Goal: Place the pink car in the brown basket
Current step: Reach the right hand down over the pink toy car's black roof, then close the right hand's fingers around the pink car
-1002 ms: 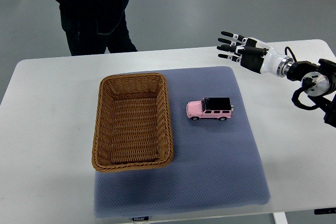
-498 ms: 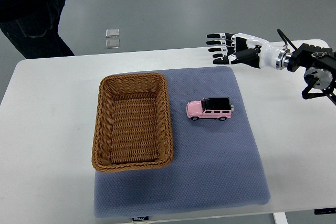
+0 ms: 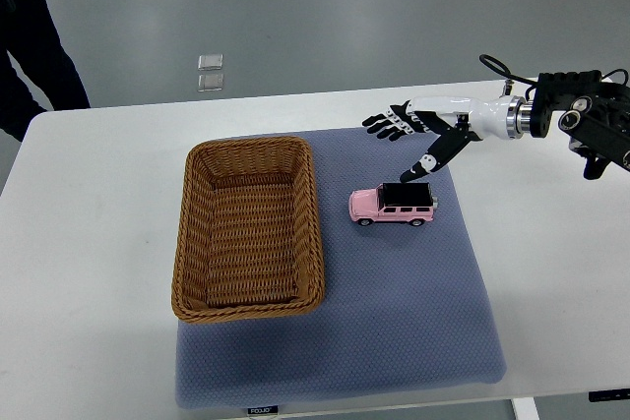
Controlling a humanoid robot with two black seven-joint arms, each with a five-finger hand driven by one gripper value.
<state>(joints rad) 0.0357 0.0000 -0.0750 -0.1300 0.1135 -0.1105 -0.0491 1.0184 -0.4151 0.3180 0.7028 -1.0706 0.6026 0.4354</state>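
The pink car, a toy jeep with a black roof, stands on the blue-grey mat just right of the brown wicker basket. The basket holds nothing. My right hand reaches in from the right edge and hovers just above and behind the car. Its fingers are spread and its thumb points down toward the car's roof. It holds nothing. The left arm does not show.
The mat lies on a white table. A person in dark clothes stands at the far left corner, beyond the table. Two small pale squares lie on the grey floor behind.
My right hand has moved left and down toward the car and turned palm-down. The person has walked off to the left.
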